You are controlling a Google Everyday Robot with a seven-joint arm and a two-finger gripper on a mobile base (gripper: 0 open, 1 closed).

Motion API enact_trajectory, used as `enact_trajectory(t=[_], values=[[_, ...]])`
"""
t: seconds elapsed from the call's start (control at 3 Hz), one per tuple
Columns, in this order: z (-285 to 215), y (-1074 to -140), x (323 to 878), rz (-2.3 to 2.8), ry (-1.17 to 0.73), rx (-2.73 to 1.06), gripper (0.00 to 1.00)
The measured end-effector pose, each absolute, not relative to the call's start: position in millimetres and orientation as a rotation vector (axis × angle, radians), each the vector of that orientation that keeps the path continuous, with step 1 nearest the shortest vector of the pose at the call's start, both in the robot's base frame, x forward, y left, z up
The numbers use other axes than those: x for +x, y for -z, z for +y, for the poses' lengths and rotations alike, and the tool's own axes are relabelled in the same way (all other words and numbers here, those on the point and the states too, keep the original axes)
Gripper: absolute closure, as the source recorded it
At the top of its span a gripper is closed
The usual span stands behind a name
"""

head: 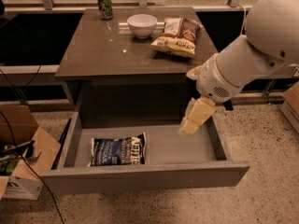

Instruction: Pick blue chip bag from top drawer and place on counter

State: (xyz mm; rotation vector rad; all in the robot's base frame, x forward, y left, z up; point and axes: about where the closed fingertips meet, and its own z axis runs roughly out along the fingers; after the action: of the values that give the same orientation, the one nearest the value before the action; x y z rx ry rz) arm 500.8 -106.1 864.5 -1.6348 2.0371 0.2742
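Approach is the step in hand. The gripper (192,120) hangs over the right side of the top drawer (145,177), at about 3 o'clock of the drawer floor, and carries nothing. It is released.

The blue chip bag (117,150) lies flat on the drawer floor at about 8 o'clock, near the left wall and the front panel, well apart from the gripper.

1. Traverse toward 9 o'clock first. Stay above the drawer walls until you are over the middle of the bag.
2. Descend vertically. The counter (100,50) overhangs the drawer's rear at 12 o'clock, so keep the wrist on the 6 o'clock side of that edge.
3. Expect the crinkly film to slide on the smooth floor — close across the bag's short width and grip a fold, not a corner.
4. Lift straight up before you swing to the counter.

For placement, aim at 8 o'clock on the counter. The yellow-and-brown chip bag (177,35) occupies 2 o'clock, the white bowl (142,24) 12 o'clock and the green can (105,4) 11 o'clock.
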Motion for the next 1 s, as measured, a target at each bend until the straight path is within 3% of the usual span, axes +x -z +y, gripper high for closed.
enact_trajectory(t=[1.0], values=[[-22.6,-781.7,533.0,1.914,-0.489,-1.591,0.00]])
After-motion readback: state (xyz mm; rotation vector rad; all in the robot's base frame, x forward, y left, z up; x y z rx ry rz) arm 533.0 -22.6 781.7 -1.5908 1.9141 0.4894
